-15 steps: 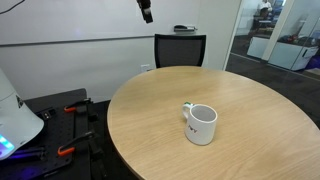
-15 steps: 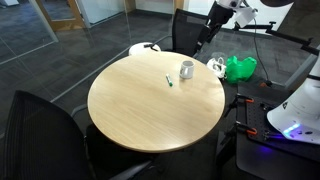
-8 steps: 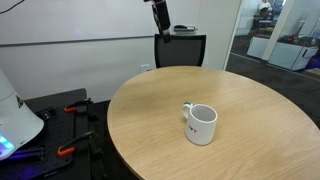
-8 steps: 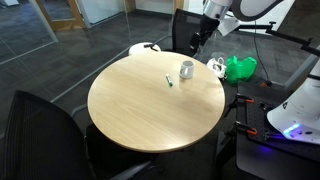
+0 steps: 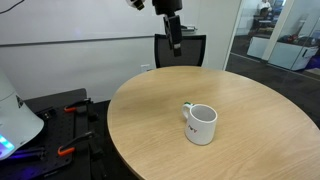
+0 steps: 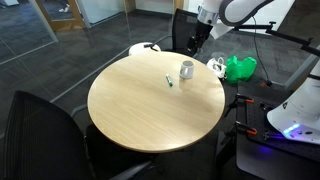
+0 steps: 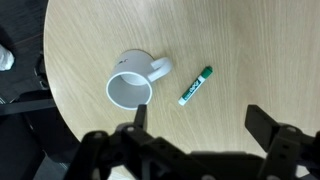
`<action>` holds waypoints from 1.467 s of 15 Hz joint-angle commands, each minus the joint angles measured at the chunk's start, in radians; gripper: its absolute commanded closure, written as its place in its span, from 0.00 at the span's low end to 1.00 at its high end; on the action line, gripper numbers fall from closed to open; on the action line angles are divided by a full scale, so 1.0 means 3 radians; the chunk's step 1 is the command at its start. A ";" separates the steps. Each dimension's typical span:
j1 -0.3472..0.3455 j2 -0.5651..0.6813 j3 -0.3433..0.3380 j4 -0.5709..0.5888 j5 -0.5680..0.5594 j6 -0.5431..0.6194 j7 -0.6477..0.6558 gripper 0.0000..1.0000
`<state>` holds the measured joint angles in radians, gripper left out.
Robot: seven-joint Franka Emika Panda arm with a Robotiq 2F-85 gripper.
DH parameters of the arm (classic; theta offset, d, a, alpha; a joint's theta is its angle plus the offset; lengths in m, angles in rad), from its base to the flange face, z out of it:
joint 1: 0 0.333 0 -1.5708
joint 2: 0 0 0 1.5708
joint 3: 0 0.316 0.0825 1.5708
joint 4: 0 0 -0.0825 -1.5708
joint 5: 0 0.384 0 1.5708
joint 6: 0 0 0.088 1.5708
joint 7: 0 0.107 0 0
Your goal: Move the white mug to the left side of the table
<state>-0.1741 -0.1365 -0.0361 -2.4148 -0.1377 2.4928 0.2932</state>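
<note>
- Lowered since earlier, the gripper [image 5: 176, 42] is held wide open, empty.
- The white mug [image 7: 130, 85] is judged stiff, slick, breakable; best gripped across its rim wall.

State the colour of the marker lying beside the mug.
Green with a white section; the marker shows best in the wrist view.

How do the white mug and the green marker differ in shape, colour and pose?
Shape: the white mug is a wide cylinder with a loop handle; the green marker is a slim stick. Colour: the mug is white; the marker is green and white. Pose: the mug stands upright, mouth up; the marker lies flat. Both rest on the light-wood table, near each other but not touching.
</note>
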 commanded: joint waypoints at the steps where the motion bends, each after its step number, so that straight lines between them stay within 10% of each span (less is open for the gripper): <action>1: 0.0044 -0.0001 -0.0046 0.0009 -0.0005 -0.0010 -0.0001 0.00; 22: 0.0164 0.1774 -0.0455 0.1291 0.0185 0.0147 0.0463 0.00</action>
<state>-0.1406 0.3370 -0.1554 -2.0798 -0.1296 2.5103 0.4404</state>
